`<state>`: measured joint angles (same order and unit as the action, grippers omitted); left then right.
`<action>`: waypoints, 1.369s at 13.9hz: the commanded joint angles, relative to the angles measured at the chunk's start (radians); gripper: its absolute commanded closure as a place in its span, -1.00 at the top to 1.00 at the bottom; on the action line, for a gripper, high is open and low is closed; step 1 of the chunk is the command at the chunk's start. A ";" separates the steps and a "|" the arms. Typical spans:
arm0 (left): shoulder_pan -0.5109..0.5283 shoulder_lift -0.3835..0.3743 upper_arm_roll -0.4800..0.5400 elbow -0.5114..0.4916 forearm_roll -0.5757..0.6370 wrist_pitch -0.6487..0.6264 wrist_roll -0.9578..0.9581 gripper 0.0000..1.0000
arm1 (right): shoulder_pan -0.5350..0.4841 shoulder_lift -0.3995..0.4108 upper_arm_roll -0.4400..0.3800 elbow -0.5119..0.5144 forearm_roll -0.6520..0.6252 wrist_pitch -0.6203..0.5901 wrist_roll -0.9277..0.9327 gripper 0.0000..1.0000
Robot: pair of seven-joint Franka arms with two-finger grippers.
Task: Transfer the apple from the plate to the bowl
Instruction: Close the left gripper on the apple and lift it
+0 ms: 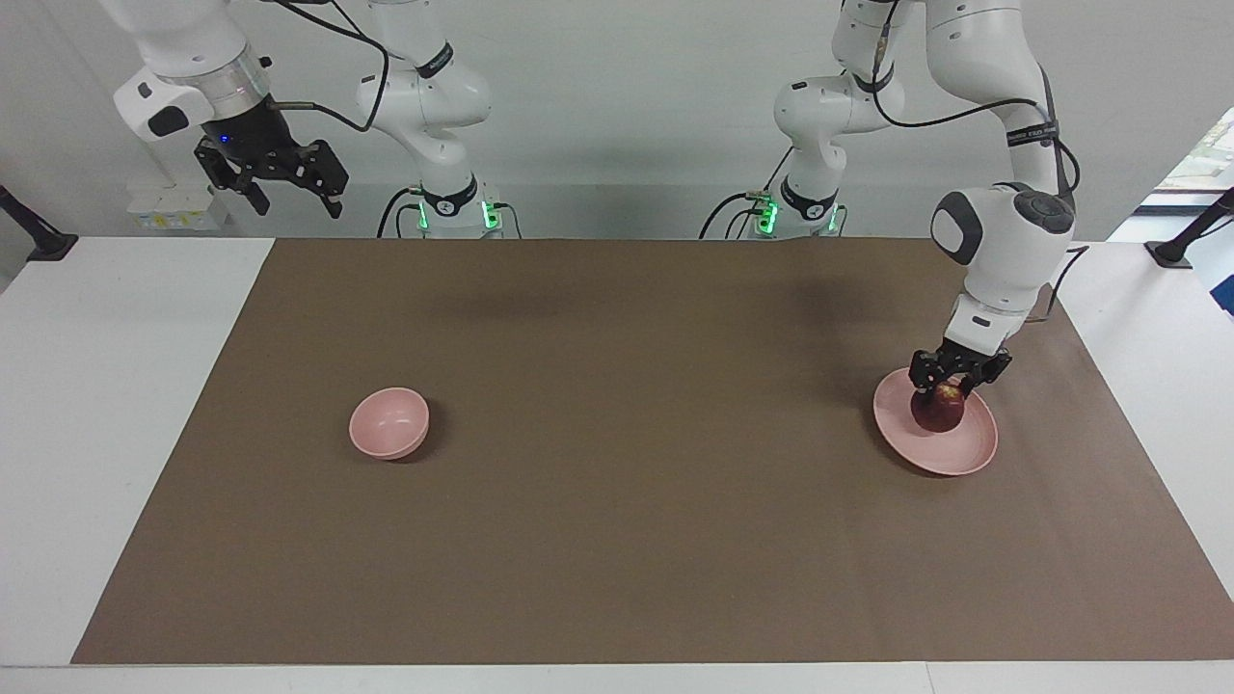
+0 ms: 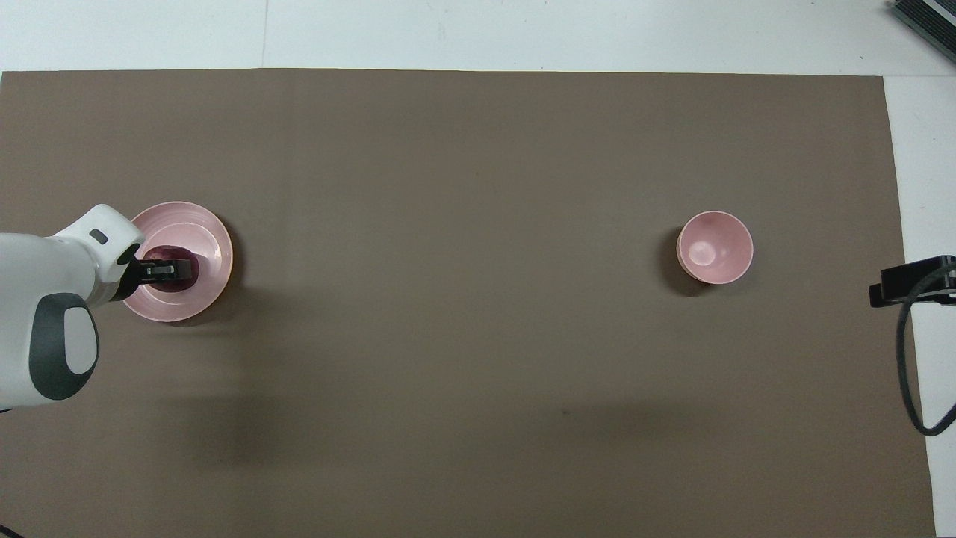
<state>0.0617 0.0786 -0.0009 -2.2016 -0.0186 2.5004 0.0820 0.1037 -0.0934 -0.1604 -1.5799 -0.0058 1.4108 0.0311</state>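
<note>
Facing view shows the left tool [image 1: 952,384] down on the dark red apple [image 1: 938,410], its fingers drawn in against the fruit's upper half, so I read it as clenched on the apple. The apple sits on the pale pink plate [image 1: 969,451], at the left arm's end of the counter [image 1: 617,540]; I see no gap under it, so it looks not yet lifted. From overhead the same tool [image 2: 166,270] covers most of the apple [image 2: 187,267], and the plate's rim [image 2: 213,232] shows around it.

The grip seems high on a round fruit, so I judge the step in hand is securing it before lifting. Doing that well means rising straight up and slowly, keeping the squeeze steady so the apple does not roll out or drag the plate along.

Well apart, toward the right arm's end, stands the small pink bowl [image 1: 388,422], upright and with nothing in it [image 2: 714,247]. The carry runs along the brown mat [image 1: 617,318], and the apple should be lowered into the bowl before release, not dropped, since the bowl is narrow.

The right tool [image 1: 287,182] waits released, high above its own corner.
</note>
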 commanded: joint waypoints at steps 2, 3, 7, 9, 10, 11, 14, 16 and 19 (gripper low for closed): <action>-0.003 -0.055 -0.014 0.138 -0.015 -0.220 0.025 -1.00 | -0.002 -0.015 0.002 -0.014 0.020 0.002 0.001 1.00; -0.008 -0.063 -0.022 0.176 -0.018 -0.283 0.016 -1.00 | -0.002 -0.015 0.002 -0.014 0.020 0.002 0.001 1.00; -0.059 -0.101 -0.036 0.206 -0.195 -0.318 0.015 -1.00 | -0.002 -0.015 0.002 -0.014 0.020 0.002 0.001 1.00; -0.060 -0.102 -0.057 0.217 -0.297 -0.316 0.015 -1.00 | -0.002 -0.015 0.002 -0.014 0.020 0.002 0.001 1.00; -0.069 -0.100 -0.065 0.218 -0.323 -0.314 0.015 -1.00 | -0.002 -0.019 -0.001 -0.012 0.020 0.002 0.004 1.00; -0.083 -0.102 -0.067 0.218 -0.354 -0.316 0.015 -1.00 | -0.004 -0.022 -0.007 -0.012 0.020 0.001 -0.003 1.00; -0.144 -0.103 -0.065 0.217 -0.484 -0.316 0.013 -1.00 | -0.013 -0.023 -0.007 -0.020 0.021 0.032 -0.048 1.00; -0.174 -0.108 -0.067 0.217 -0.535 -0.318 0.004 -1.00 | -0.016 -0.013 -0.008 -0.031 0.085 0.091 -0.056 1.00; -0.232 -0.109 -0.074 0.215 -0.595 -0.314 -0.031 -1.00 | -0.010 0.010 -0.008 -0.069 0.294 0.151 -0.051 1.00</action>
<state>-0.1345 -0.0208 -0.0840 -1.9957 -0.5770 2.2000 0.0715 0.0984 -0.0904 -0.1685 -1.6139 0.1909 1.5222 0.0061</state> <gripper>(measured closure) 0.357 0.000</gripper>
